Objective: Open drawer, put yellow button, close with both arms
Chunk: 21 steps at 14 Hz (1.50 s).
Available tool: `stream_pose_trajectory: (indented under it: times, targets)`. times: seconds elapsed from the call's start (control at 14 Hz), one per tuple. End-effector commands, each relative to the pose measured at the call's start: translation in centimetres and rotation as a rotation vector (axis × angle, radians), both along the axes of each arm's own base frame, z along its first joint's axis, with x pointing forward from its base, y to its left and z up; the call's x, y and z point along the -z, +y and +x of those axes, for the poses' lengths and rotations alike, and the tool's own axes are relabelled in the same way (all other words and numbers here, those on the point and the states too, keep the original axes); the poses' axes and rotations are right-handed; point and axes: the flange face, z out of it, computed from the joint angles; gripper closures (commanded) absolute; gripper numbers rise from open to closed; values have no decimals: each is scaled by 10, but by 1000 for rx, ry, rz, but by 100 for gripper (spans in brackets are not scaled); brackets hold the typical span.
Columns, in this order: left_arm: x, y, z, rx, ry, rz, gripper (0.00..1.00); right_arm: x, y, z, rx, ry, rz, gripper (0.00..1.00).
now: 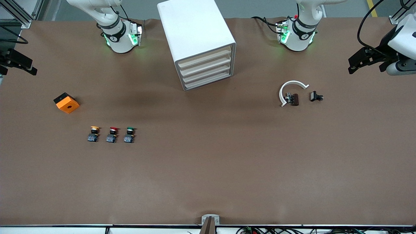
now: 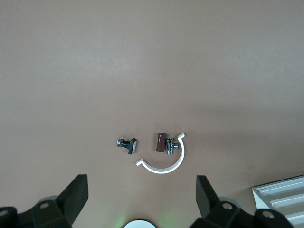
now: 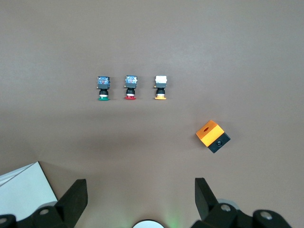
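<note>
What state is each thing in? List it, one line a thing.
drawer: shut, like the three below it.
yellow button: on the table, in a row with the red and green ones.
left gripper: open, empty, waiting at the table's edge.
right gripper: open, empty, waiting at the table's edge.

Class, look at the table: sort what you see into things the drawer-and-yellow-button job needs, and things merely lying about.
Needed:
- drawer, highest of four in the cabinet
- yellow button
- left tool, open
- right tool, open

Lying about:
- red button
- green button
- orange box
- white curved clip
- small black part
</note>
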Motion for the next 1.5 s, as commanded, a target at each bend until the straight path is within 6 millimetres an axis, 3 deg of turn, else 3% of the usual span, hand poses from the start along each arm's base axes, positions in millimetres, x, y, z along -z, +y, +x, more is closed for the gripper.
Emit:
stream_pose_trajectory:
  times: [0.0, 0.28, 0.64, 1.07, 1.42]
  targets:
    - [-6, 2, 1, 11, 2, 19, 0, -12, -2, -11, 56, -9, -4, 0]
    - [3, -5, 6, 14, 17, 13, 0, -17, 4, -13, 43, -23, -2, 0]
    - [54, -31, 34, 12, 108, -78, 0, -19, 7, -13, 38, -30, 0, 0]
    - [96, -93, 52, -136, 187, -80, 0, -19, 6, -15, 40, -25, 4, 0]
    - [137, -158, 58, -364, 267, -48, 0, -20, 5, -15, 42, -30, 5, 0]
